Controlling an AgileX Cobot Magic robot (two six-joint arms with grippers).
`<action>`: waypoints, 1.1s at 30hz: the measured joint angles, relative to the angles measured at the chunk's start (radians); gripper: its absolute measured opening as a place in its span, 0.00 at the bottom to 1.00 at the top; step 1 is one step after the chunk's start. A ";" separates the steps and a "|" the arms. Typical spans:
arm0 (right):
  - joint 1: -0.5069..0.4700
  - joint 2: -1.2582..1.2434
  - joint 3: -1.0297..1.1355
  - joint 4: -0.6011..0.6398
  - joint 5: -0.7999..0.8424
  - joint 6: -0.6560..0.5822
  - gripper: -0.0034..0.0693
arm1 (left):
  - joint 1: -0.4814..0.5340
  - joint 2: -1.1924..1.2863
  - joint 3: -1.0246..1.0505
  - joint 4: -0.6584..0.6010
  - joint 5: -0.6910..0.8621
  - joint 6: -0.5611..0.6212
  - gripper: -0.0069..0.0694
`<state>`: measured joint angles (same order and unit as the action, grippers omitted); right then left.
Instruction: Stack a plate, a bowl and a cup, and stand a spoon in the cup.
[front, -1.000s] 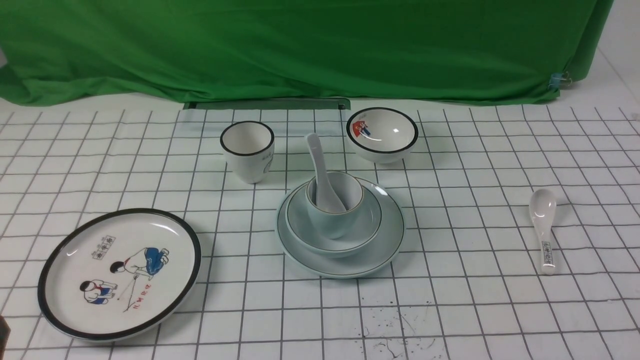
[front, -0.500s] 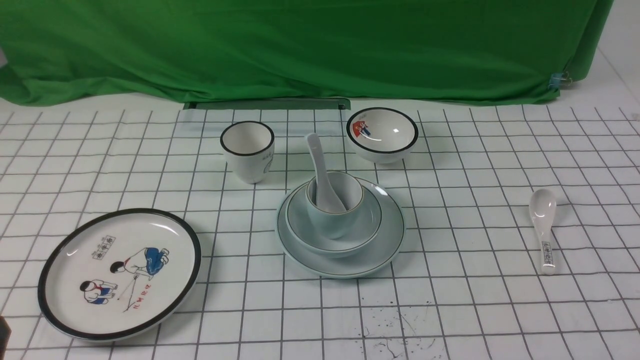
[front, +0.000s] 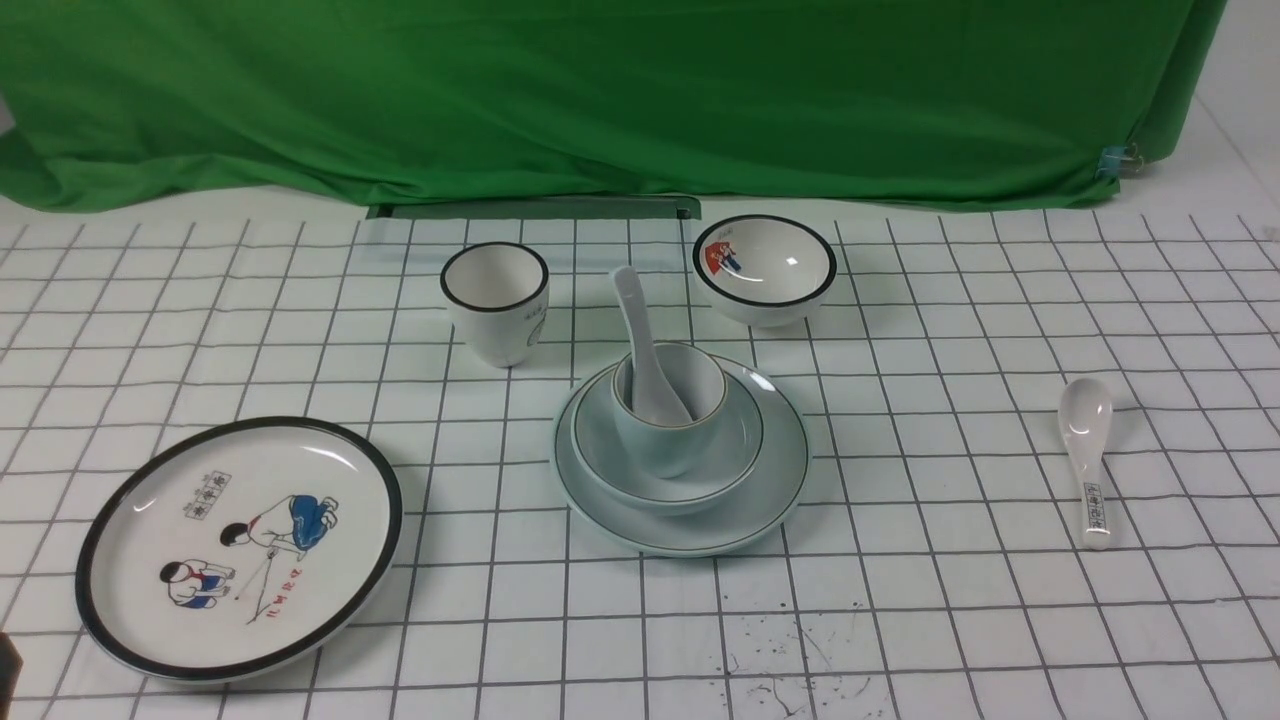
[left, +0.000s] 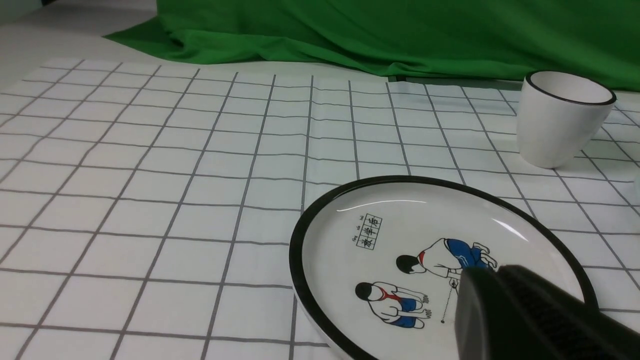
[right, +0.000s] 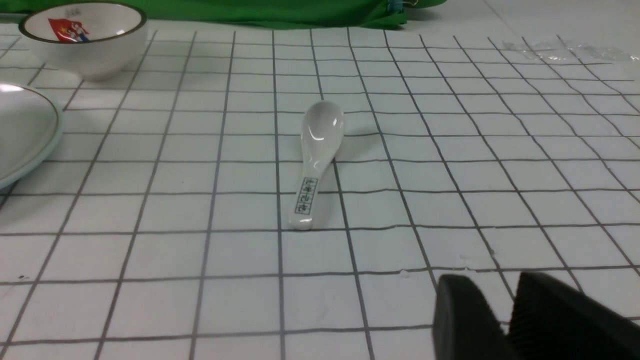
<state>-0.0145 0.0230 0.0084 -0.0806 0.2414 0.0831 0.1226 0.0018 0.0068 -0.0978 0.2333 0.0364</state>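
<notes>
Standing between the two grippers' sides and farther forward than both, the stack fills the middle of the front view: the plate (front: 690, 541) lies at the base, the bowl (front: 740, 450) sits in it, and the cup (front: 665, 445) rests inside the bowl. The spoon (front: 640, 330) leans in the cup, bowl end down, handle rising past the rim. In the left wrist view, the left gripper (left: 492, 274) has its fingers together, near the cartoon plate (left: 340, 280); the tapered cup (left: 555, 125) stands farther ahead of that hand, before the green cloth (left: 300, 35). In the right wrist view, the right gripper (right: 495, 281) has its fingers a little apart, a narrow strip of grid visible between the tips. Ahead of them, the marked spoon (right: 315, 155) lies flat on the gridded table (right: 240, 255). Off to this hand's left is the edge of the pale plate, with the figured bowl (right: 95, 52) beyond it.
</notes>
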 joint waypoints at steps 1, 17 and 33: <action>0.000 0.000 0.000 0.000 0.000 0.000 0.32 | 0.000 0.000 0.000 0.000 0.000 0.000 0.05; 0.000 0.000 0.000 0.000 0.000 0.000 0.32 | -0.033 0.000 0.000 0.000 0.000 -0.001 0.05; 0.000 0.000 0.000 0.000 0.000 0.000 0.35 | -0.033 0.000 0.000 0.000 0.000 -0.001 0.05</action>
<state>-0.0145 0.0230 0.0084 -0.0806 0.2414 0.0831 0.0899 0.0018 0.0068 -0.0978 0.2333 0.0355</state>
